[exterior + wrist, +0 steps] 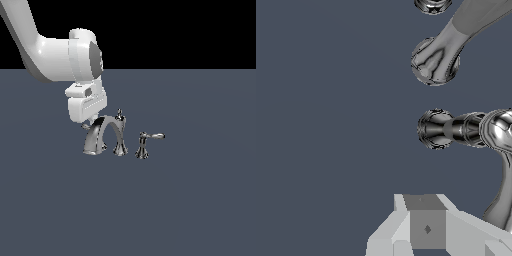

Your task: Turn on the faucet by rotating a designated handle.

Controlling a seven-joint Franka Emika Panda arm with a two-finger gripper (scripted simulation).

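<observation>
We cannot tell the gripper [91, 120] state; it hangs beside the faucet [107, 135] spout, over the stubby handle [88, 127], risking clipping the spout.

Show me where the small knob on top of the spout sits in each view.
Exterior view: the knob is the faucet's highest point, on top of the middle column, where the arch begins.
Wrist view: the knob is the bright rounded cap on the end of the ribbed column, seen from above.
Shared landmark: the arched spout, which curves away from just beneath the knob.
</observation>
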